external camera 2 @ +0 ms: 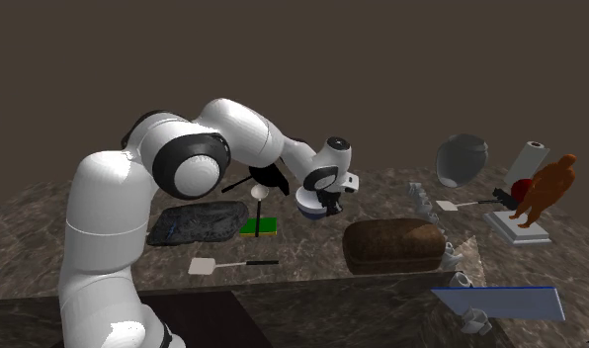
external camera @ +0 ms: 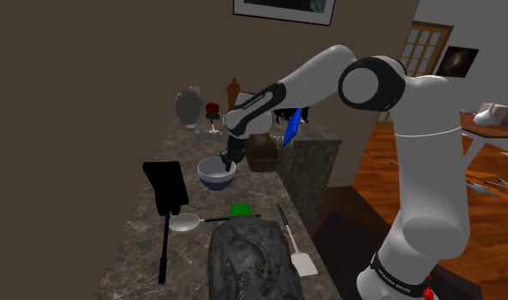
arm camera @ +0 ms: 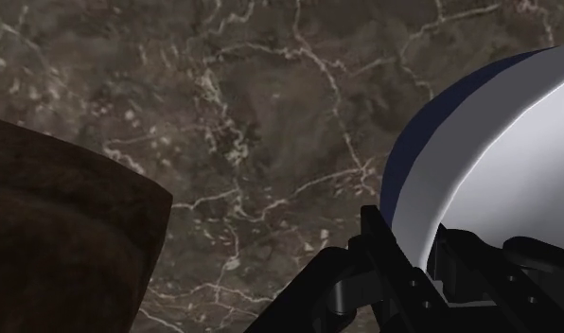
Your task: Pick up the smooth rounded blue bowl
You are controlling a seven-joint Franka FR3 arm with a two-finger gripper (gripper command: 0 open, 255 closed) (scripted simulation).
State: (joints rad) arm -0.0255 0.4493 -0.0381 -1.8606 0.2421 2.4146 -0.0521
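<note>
The bowl [external camera: 214,180] is rounded, dark blue outside and white inside, and it sits on the dark marbled counter [external camera: 141,247] near the middle. My black gripper [external camera: 229,161] comes down on its rim at the side nearest the brown block. In the wrist view one finger stands outside the bowl [arm camera: 498,151] wall and the other inside, and the gripper [arm camera: 433,255] is shut on the thin rim between them. In the second exterior view the bowl [external camera 2: 307,205] lies under the gripper [external camera 2: 327,198], still low at the counter.
A brown loaf-like block [external camera: 262,153] lies right beside the bowl. Nearer the stand lie a black dustpan [external camera: 164,187], a ladle [external camera: 186,222], a green sponge [external camera: 240,210], a spatula [external camera: 297,249] and a dark rocky lump [external camera: 248,256]. A vase [external camera: 188,106] and figurines stand at the far end.
</note>
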